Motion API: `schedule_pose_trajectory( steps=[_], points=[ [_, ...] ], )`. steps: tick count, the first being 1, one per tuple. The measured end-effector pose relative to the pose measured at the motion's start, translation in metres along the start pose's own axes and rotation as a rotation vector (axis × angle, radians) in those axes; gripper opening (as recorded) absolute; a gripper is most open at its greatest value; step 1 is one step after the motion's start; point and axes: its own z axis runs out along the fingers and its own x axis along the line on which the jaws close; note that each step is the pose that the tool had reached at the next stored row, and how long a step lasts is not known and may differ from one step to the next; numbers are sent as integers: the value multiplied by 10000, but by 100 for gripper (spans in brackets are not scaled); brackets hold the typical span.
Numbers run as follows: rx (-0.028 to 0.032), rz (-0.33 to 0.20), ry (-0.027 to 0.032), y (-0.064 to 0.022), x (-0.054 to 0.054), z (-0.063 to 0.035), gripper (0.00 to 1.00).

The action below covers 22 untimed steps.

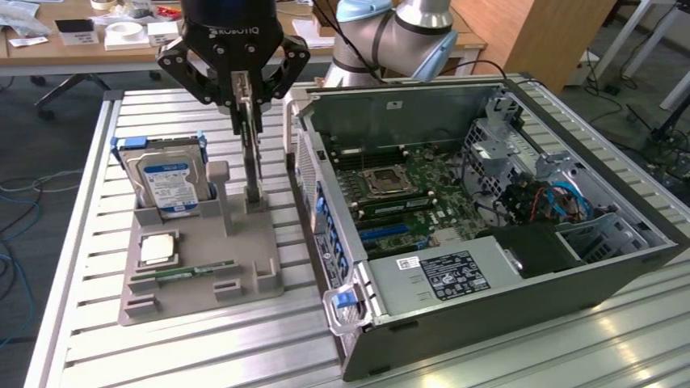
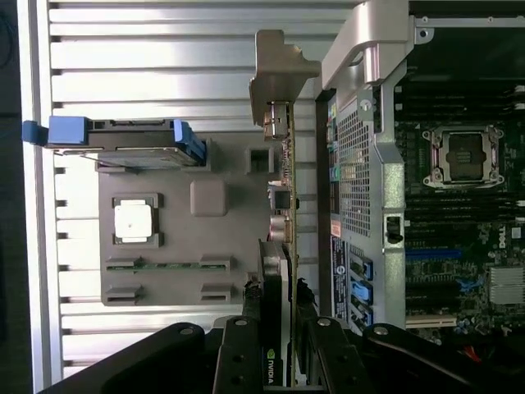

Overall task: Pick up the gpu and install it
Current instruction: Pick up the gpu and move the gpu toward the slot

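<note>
1. At the exterior view's left, the hard drive [image 1: 164, 176] stands upright in the back of the grey holder [image 1: 254, 263]. I think the parts are stored like this so that each one shows a free edge for gripping from above.
2. In front of it, the CPU [image 1: 157, 249] lies flat in its pocket. The RAM stick [image 1: 189, 272] lies in a narrow groove just beside it. Both are untouched.
3. Next comes the gpu [image 1: 251, 162]. It hangs in the gripper above the holder's side nearest to the computer, thin and vertical. Its lower end looks to be above its slot, so I judge that it is already lifted out.
4. The gripper [image 1: 246, 103] is directly above the card. Its jaws are drawn in to a narrow gap and pinch the upper edge of the board from both faces, so the hand is clenched on the gpu. In the wrist view the card [image 2: 287, 197] runs edge-on between the jaws, and its silver bracket [image 2: 279, 74] is at the far end.
5. At the exterior view's right, the computer case [image 1: 453, 323] lies open on its side. The motherboard [image 1: 415, 190] faces up, which I judge lets a card go in from above.
</note>
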Motion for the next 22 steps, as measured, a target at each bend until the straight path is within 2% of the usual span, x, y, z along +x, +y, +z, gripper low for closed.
schedule_pose_trajectory(
  steps=[10, 16, 22],
  points=[
    [1, -2, 2, 0, -4, -1, 27],
    [-2, 0, 1, 4, -83, 2, 27],
    [-40, 1, 2, 10, -208, 6, 27]
  ],
)
